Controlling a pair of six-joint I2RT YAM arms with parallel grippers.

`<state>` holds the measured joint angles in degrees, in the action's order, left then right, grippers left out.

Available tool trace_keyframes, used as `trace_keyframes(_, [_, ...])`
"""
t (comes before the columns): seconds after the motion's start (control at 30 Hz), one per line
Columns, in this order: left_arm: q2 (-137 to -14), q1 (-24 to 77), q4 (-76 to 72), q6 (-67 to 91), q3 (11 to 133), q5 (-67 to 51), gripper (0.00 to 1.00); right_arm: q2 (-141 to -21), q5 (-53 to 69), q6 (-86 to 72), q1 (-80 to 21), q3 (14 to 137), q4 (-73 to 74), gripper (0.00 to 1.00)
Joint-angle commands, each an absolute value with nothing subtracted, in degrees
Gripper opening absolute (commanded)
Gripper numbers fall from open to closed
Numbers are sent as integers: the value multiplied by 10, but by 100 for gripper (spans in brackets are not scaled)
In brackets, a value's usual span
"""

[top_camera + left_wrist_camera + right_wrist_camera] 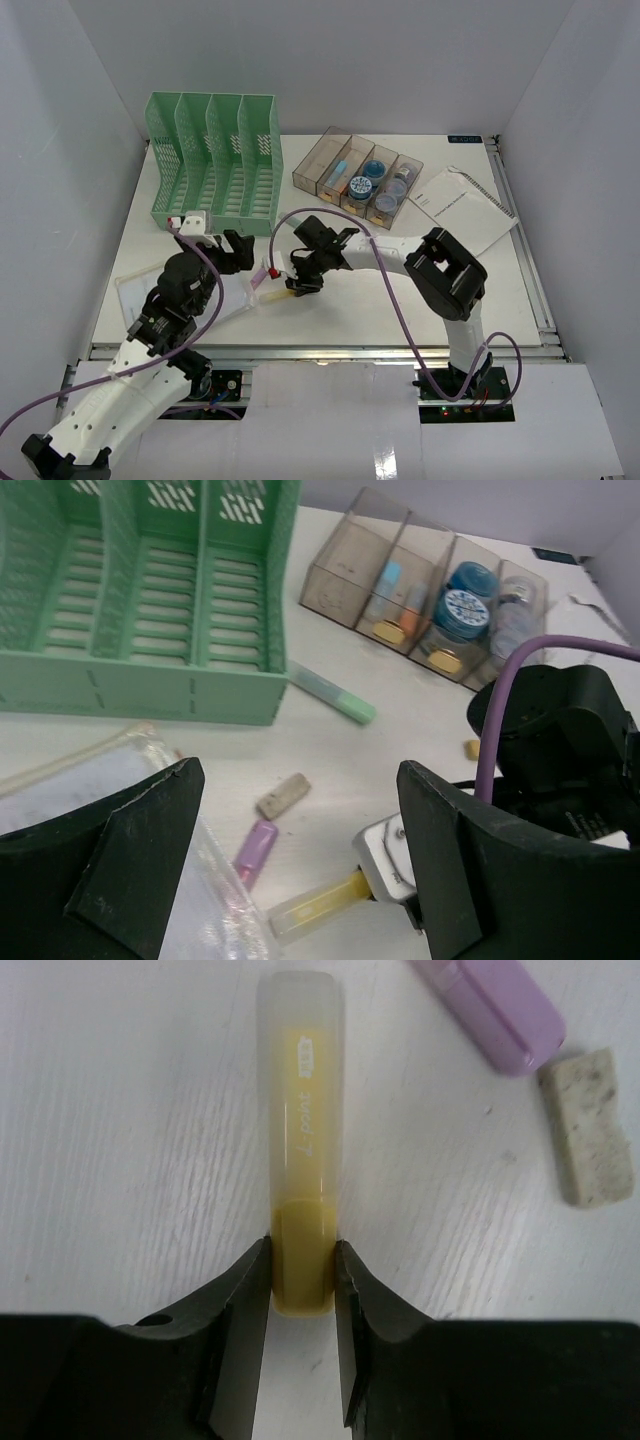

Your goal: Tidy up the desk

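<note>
Yellow highlighter (303,1140), clear cap: flat on white table (120,1110), butt end clamped between fingers of right pincer (302,1255). Purple capped piece (495,1010), grey eraser (592,1125): ahead-right of that pincer, not touching it. Left pincer (300,780): spread wide, empty, table beneath. Green rack (140,600): ahead-left of it.

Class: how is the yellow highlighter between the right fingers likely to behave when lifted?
The highlighter looks like rigid plastic, so probably stiff and light. Its smooth casing, pinched by the right fingers only at one end, may slip or tilt. Its rounded sides could let it roll on the desk.
</note>
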<state>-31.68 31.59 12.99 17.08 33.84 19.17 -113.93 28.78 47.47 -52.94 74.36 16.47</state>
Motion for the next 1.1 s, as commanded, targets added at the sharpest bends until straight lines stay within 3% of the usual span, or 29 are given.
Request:
trace_keyframes(0.0, [-323,313,96,364,284,93,88,-1059,310,476,-485,692,200,8])
trace_keyframes(0.17, [-374,313,-41,501,229,18,85,-961,349,439,-408,632,197,8])
trace_keyframes(0.43, [-664,316,-324,636,275,-105,85,-827,411,334,-289,540,151,8])
trace_keyframes(0.7, [-837,358,-394,667,381,-88,85,-769,496,247,-218,513,101,8])
trace_keyframes(1.07, [-918,399,-431,682,442,-63,74,-754,484,144,-215,473,-7,8])
